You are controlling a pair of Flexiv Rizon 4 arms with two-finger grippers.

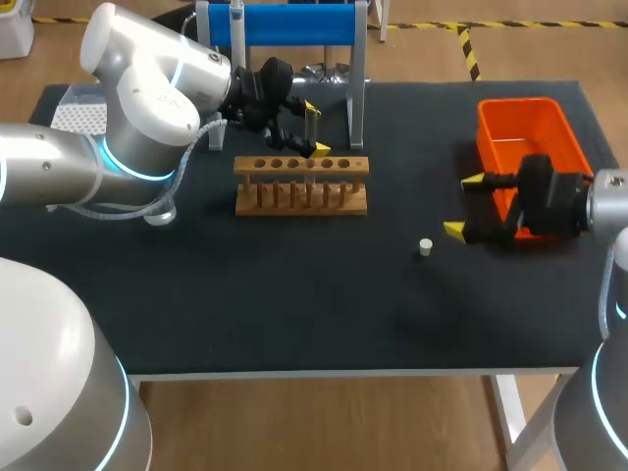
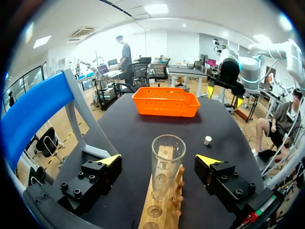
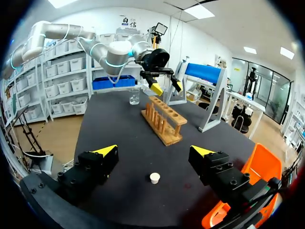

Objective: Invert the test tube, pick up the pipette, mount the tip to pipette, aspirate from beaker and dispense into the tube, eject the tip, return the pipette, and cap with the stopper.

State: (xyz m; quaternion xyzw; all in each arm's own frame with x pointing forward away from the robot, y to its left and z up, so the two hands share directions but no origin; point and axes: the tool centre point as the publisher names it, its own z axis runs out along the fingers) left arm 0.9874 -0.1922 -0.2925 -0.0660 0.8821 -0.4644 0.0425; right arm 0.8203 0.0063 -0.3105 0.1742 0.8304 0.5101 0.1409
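Glass tube [image 2: 167, 162] upright, mouth up, in rack [image 2: 162, 212], between left fingers [image 2: 109, 160] spread wide, not touching. Inversion looks done: lift away straight up, no sideways nudge. Right fingers [image 3: 106, 150] wide, stopper [image 3: 154, 178] just ahead.

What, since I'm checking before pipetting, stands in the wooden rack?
One clear test tube, mouth up, between the left hand's open fingers. The other holes seen hold nothing. The rack covers the tube's lower end.
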